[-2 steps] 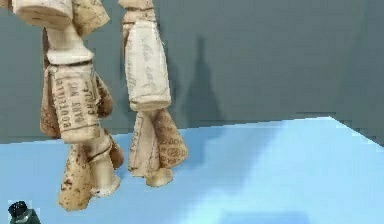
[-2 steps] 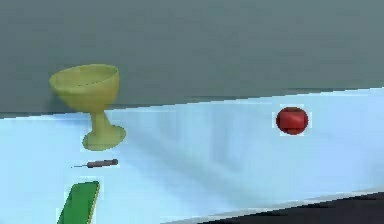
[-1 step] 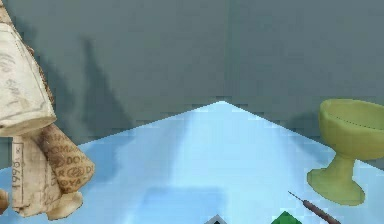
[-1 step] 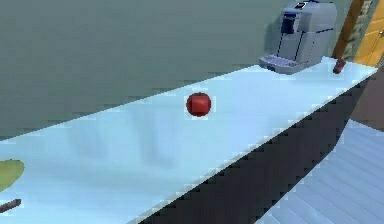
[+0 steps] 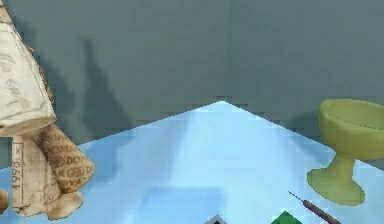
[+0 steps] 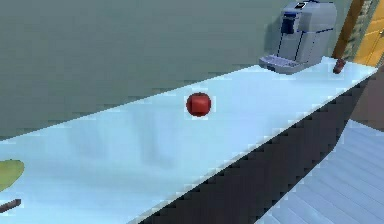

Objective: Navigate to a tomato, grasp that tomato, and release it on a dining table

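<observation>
A round red tomato [image 6: 198, 104] lies on a pale blue countertop [image 6: 120, 150] in the arm side view, a little above the picture's middle. The counter runs from the lower left up to the upper right, with a dark front face below its edge. In the forward view the same pale blue countertop [image 5: 200, 160] comes to a corner against grey walls.
A beige statue [image 5: 35, 130] stands at the forward view's left; a yellow-green goblet [image 5: 350, 150] at its right, a thin dark utensil [image 5: 315, 207] below it. A grey coffee machine [image 6: 303, 35] stands at the counter's far end. Blue-grey floor [image 6: 340, 180] lies at the lower right.
</observation>
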Robot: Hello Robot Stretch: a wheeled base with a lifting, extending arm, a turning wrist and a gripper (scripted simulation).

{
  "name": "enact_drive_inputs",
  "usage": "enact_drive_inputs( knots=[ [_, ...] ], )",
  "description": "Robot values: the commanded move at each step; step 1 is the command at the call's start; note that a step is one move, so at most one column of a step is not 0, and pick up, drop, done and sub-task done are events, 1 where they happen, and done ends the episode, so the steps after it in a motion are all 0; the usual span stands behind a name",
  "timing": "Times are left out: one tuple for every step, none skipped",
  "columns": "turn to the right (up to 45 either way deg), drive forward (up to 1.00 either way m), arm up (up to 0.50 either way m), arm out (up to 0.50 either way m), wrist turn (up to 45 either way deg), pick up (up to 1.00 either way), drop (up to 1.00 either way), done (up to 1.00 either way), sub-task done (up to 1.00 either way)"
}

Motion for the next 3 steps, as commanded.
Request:
enact_drive_inputs(
  knots=[
    [0.0, 0.00, 0.38, 0.00, 0.0, 0.00, 0.00, 0.00, 0.00],
    [0.0, 0.00, 0.00, 0.48, 0.0, 0.00, 0.00, 0.00, 0.00],
    [0.0, 0.00, 0.00, 0.00, 45.0, 0.00, 0.00, 0.00, 0.00]
  ],
)
